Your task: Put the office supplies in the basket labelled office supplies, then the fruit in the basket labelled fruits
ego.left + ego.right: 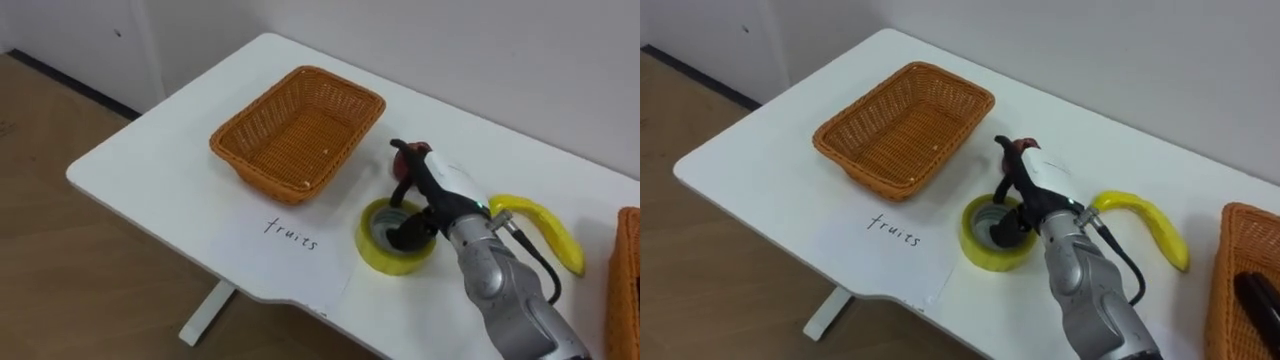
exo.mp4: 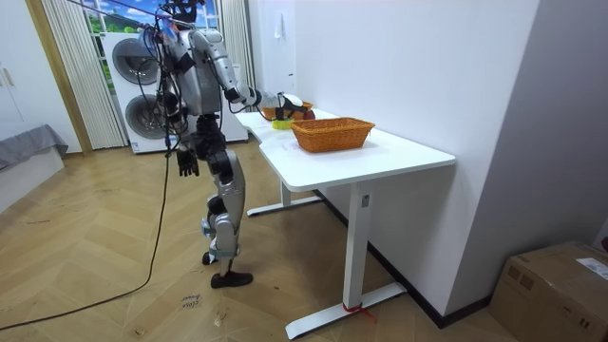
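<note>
Tape (image 1: 385,255) now, or fruit?

Tape, I judge. My right hand (image 1: 438,195) is down on it, over the rim at its twelve o'clock and reaching into the hole. Whether I am clamped on it or merely resting there, I cannot tell.

And the left?

My left hand (image 2: 187,163) hangs at my side in the room view, too small to read.

Where does the tape sit?

On the table (image 1: 150,160), at four o'clock of the fruits basket (image 1: 298,130), which holds nothing I can see. A red fruit (image 1: 415,152) lies right behind my hand at twelve. The banana (image 1: 545,228) lies at three.

So the next move?

Close on the tape and, if the hold is sound, lift straight up, then carry toward four o'clock to the second basket (image 1: 1232,262), where a dark thing (image 1: 1258,298) lies. The lift must clear the red fruit and pass the banana without nudging either. A roll held by one wall may tip, so I'd go slowly.
</note>
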Robot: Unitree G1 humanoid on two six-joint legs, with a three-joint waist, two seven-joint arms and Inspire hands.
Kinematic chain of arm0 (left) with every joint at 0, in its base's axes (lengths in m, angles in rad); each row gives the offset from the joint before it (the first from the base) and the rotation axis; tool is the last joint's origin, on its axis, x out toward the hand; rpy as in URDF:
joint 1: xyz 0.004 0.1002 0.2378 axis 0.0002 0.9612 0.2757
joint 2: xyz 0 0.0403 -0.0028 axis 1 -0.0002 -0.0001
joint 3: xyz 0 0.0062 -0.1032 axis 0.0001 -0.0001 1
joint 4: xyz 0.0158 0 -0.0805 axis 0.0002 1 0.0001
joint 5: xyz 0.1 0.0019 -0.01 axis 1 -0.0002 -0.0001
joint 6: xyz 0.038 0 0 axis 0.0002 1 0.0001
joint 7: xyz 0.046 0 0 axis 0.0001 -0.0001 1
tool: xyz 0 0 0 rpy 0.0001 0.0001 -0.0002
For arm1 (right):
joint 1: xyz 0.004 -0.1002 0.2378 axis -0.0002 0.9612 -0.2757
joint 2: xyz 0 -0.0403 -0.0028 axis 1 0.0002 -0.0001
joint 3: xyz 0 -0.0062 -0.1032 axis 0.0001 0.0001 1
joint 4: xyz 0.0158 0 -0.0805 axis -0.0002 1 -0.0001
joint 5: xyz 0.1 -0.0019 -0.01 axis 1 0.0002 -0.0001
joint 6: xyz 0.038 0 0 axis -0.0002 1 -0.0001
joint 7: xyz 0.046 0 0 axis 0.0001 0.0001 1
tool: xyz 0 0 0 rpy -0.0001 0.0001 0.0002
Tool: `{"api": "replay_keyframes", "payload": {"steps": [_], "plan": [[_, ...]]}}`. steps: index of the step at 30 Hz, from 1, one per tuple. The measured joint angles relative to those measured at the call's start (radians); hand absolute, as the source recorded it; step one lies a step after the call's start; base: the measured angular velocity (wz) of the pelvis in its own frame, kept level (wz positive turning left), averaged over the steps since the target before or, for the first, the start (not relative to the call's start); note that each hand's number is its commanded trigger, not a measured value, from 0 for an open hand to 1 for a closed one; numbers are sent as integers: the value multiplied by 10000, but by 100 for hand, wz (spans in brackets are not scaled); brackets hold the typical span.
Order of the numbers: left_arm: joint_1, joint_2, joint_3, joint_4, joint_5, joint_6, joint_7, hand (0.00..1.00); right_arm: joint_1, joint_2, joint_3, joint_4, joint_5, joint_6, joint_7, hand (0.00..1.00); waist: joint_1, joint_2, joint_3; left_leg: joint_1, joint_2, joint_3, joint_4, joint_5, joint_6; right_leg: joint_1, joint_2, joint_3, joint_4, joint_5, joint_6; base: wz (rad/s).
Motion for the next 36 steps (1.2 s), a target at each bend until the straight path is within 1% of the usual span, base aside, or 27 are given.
{"api": "replay_keyframes", "payload": {"steps": [3,5,7,10,13,15,20,24,28,32,36], "plan": [[-10,-20,25,3,2,-60,-18,0,35,6,0,-1,8,-180,-163,0,-20,-10,-11,42,2,16,-98,58,1,-15,2,18,-16,-1,2,0],[-12,-27,76,4,4,-237,-32,0,139,12,-3,-2,12,-331,-274,0,-46,-39,-23,97,10,22,-144,63,7,12,-6,26,-19,-13,22,0],[-11,-27,157,11,4,-310,-97,0,220,13,-3,-2,55,-396,-389,0,-60,-66,-30,121,14,22,-158,62,14,28,-18,25,-15,-21,35,0],[-9,-26,251,20,4,-366,-203,0,281,13,-3,-2,123,-399,-517,0,-68,-135,-23,142,15,22,-178,71,35,38,-45,24,-6,-26,43,0],[-14,-26,257,50,1,-378,-223,0,356,15,-1,-3,313,-399,-648,0,-68,-225,5,146,11,22,-178,72,46,53,-58,12,0,-25,52,0],[-56,-27,255,185,1,-418,-229,0,357,15,0,-3,336,-407,-665,0,-70,-245,14,144,11,28,-169,68,50,55,-58,21,3,-21,58,0],[-30,-26,251,256,4,-436,-229,0,394,33,27,-6,311,-422,-833,0,-72,-241,16,142,14,197,-165,57,62,37,-55,22,15,-19,59,-2],[-31,-27,248,254,4,-473,-227,0,397,32,121,-6,311,-423,-1017,0,-109,-236,18,143,14,213,-165,55,65,36,-55,22,16,-17,61,0],[-38,-28,249,406,3,-601,-226,0,418,35,156,-170,305,-428,-1057,0,-227,-211,27,142,15,220,-165,50,70,27,-53,27,16,-16,63,0],[-32,-29,258,525,0,-687,-224,0,735,41,156,-857,314,-609,-1185,0,-316,-145,67,148,22,255,-165,45,75,21,-51,43,13,-14,66,0],[-54,-28,262,573,2,-877,-167,0,816,36,154,-1311,322,-740,-1250,0,-331,-104,62,154,30,272,-170,45,75,11,-52,61,14,-14,67,0]]}}
